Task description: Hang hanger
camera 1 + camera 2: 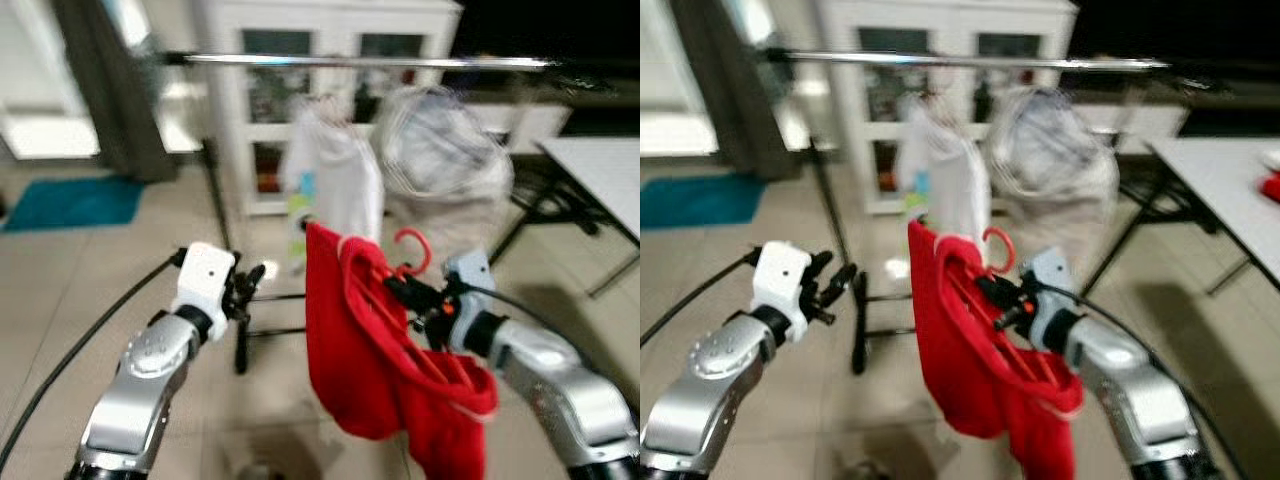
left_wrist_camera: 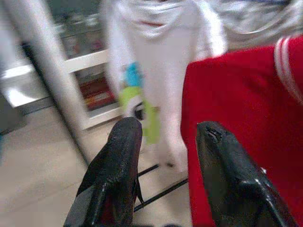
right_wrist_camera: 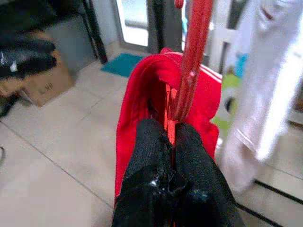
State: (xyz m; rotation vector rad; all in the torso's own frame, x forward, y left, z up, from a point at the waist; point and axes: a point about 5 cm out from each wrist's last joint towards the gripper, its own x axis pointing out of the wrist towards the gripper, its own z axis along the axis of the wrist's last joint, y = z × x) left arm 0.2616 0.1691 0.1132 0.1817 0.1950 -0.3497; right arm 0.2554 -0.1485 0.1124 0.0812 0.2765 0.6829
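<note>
Pale tiled floor [image 1: 60,270] spreads below a chrome clothes rail [image 1: 370,62], with a white cabinet [image 1: 260,110] behind it. Open floor lies left of the rail. The right gripper [image 1: 400,288] pinches a red hanger [image 1: 412,252] draped with a red garment [image 1: 355,360], below the rail. The left gripper [image 1: 255,277] hovers nearby, fingers apart, empty.

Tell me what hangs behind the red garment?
Behind the red garment a white garment hangs from the rail. The red cloth covers the white garment's lower edge.
</note>
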